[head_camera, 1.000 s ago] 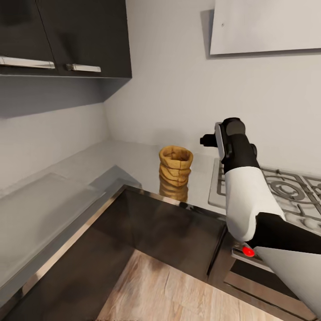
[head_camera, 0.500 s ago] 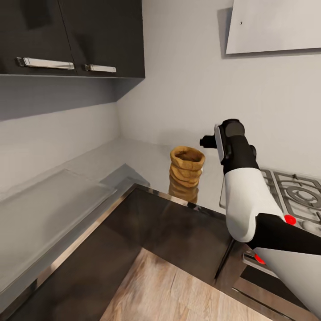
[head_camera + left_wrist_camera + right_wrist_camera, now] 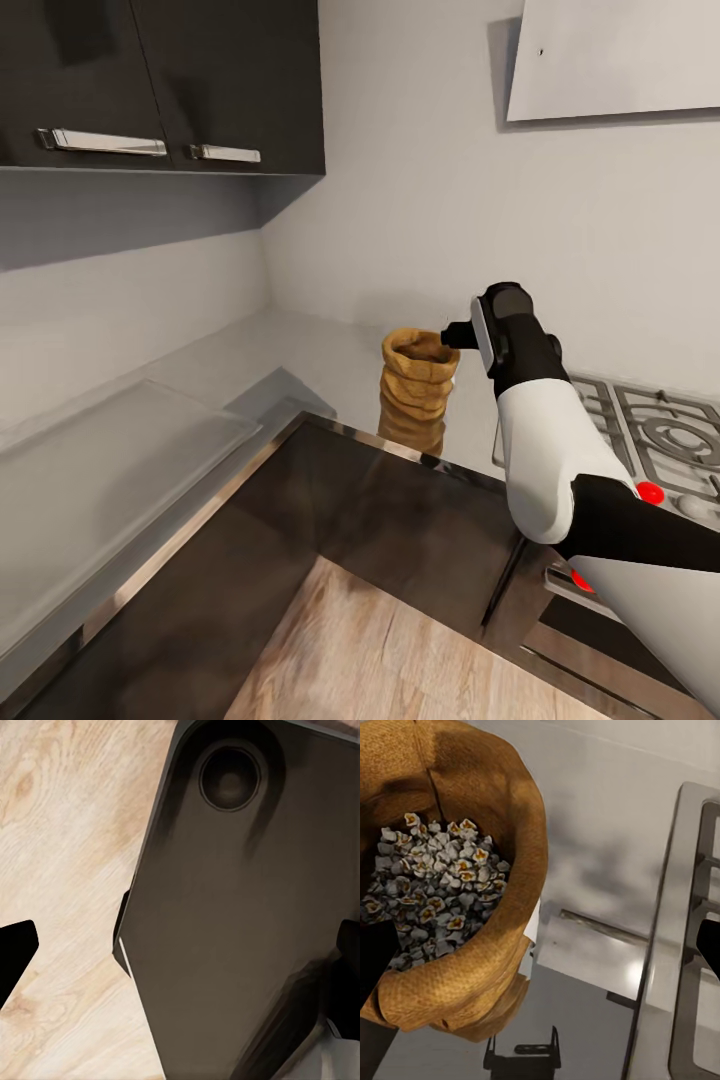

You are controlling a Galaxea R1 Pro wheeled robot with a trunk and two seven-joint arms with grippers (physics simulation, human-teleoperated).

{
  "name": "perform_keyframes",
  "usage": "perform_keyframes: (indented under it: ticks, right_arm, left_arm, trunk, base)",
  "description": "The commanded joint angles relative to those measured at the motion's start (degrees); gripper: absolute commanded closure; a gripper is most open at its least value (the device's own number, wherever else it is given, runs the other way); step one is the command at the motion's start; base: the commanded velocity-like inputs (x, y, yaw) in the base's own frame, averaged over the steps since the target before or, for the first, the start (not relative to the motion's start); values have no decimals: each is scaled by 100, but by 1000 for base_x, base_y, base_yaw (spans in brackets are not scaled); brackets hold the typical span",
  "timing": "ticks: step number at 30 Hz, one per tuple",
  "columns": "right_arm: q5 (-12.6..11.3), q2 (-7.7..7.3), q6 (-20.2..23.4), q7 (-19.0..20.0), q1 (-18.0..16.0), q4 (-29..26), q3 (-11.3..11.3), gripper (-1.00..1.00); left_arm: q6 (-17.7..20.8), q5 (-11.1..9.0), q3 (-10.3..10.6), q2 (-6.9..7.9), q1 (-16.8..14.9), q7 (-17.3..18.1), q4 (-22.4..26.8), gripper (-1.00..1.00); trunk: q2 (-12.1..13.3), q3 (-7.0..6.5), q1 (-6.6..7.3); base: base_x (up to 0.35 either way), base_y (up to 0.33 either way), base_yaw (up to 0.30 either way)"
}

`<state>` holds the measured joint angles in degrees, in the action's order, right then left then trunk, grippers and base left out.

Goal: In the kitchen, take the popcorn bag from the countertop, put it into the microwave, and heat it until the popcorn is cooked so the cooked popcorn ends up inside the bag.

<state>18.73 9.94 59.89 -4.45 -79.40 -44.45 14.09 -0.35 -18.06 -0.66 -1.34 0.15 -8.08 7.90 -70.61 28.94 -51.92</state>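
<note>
Popcorn bag (image 3: 419, 385), tan and ringed, upright on the table (image 3: 320, 360) near its metal-edged front, mouth open upward with pale kernels (image 3: 439, 892) visible inside through the right wrist camera. Long axis vertical; rolled rim (image 3: 521, 892) the part nearest the right pincer (image 3: 452, 336). Bag just beyond and slightly below the pincer tip, on its left-hand side in the head view; touching or merely overlapping the rim, impossible to tell. Dark finger edges (image 3: 375, 960) at either border of the right wrist picture, well apart, so pincer apparently spread wide with the bag's near wall and rim showing between them (one dark fingertip visible at the bag's rim in the head view). Gas hob (image 3: 655, 425) on the pincer's other side, close by. Right arm clearly the nearer one; left pincer (image 3: 180, 960) hanging low over wood floor (image 3: 60, 870) beside a dark robot panel (image 3: 240, 915), fingers apart, nothing held. Likely next need: a short reach forward and down to straddle the bag's wall or rim without tipping it.
</note>
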Motion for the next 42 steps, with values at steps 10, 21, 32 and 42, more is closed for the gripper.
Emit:
perform_keyframes:
  ticks: [10, 21, 32, 42]
  right_arm:
    - [-57, 6, 11, -47, -5, 7, 24, -100]
    - [-58, 6, 11, -45, -5, 29, 24, -100]
    - [-64, 6, -261, -45, 1, 44, 24, -100]
    - [-53, 6, -787, -80, 287, 84, 57, -100]
  left_arm:
    - [0, -31, -4, -7, 2, -11, 10, -100]
    - [-9, -5, 26, 1, 0, -9, 3, -100]
    - [-9, -5, 23, -6, 0, -9, 1, -100]
    - [-9, 12, 39, 2, 0, 9, -8, -100]
  trunk:
    - [-3, 5, 0]
    - [-3, 5, 0]
    - [-3, 5, 0]
    - [-3, 5, 0]
  base:
    - [0, 0, 0]
    - [69, 0, 0]
    - [2, 0, 0]
    - [0, 0, 0]
